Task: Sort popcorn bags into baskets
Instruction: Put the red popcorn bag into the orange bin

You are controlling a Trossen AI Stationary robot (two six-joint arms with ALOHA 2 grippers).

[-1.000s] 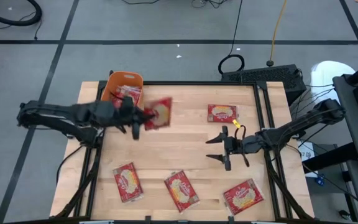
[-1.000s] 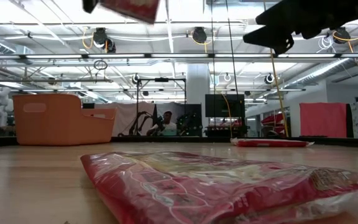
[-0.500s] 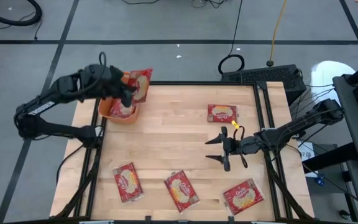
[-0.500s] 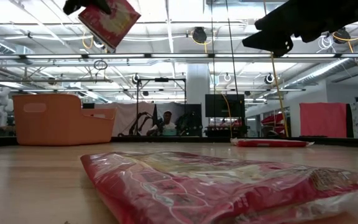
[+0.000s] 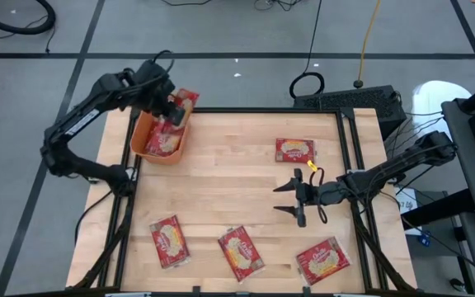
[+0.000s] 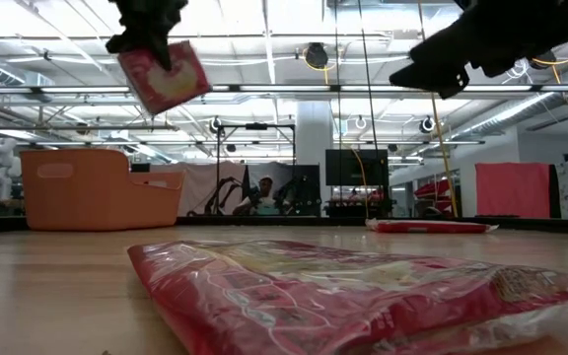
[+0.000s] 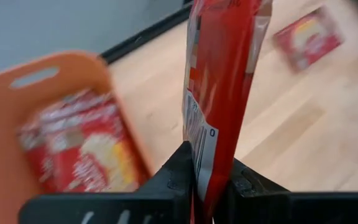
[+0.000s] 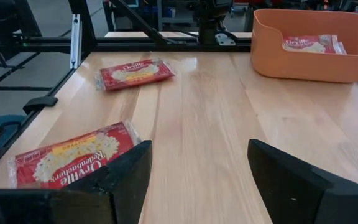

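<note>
The held popcorn bag runs off the frame's top; packets in the basket are blurred.

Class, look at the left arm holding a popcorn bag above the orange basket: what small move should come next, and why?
Probably open the left gripper to drop its popcorn bag. It is pinched on the bag, hanging above the orange basket, which already holds bags.

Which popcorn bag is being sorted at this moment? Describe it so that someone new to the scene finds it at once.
Start at the small orange plastic tub at the wooden table's far left corner. Just above its far rim hangs a flat red popcorn bag with a cream-yellow oval, pinched in the left end effector. Unlike the four bags flat on the table and those inside the tub, it is in the air.
</note>
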